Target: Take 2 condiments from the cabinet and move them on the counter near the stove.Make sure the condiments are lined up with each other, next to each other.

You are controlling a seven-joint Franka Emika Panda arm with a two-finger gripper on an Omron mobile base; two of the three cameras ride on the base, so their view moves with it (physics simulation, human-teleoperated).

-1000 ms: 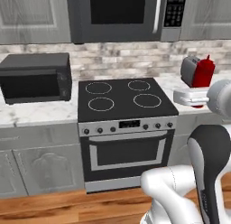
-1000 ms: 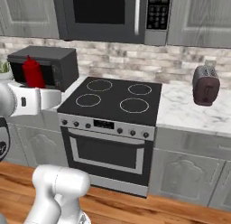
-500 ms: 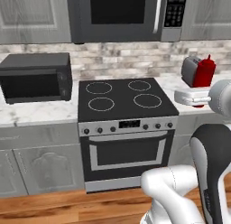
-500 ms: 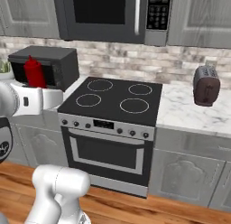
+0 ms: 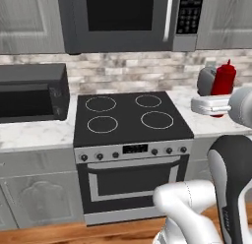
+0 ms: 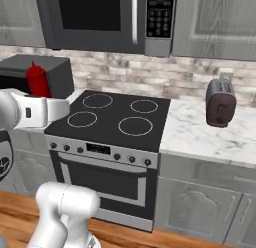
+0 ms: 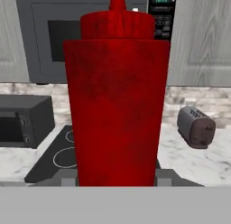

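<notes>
Hand view: red bottle (image 7: 116, 101) upright, clamped in claw (image 7: 116, 180).

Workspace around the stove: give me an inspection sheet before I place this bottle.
Surface: white marble counter either side of the stove.
Job's things: red squeeze bottle upright in the end effector; stove, all four burners bare. Yellow bottle: nothing seen.
Clutter: toaster on the counter right of the stove; black countertop microwave left of it.
End effector: shut on the red bottle, held up in the air in front of the stove.
Cables: nothing seen.
Surroundings: built-in microwave above the stove, stone-tile backsplash, grey cabinet doors, wood floor.
</notes>
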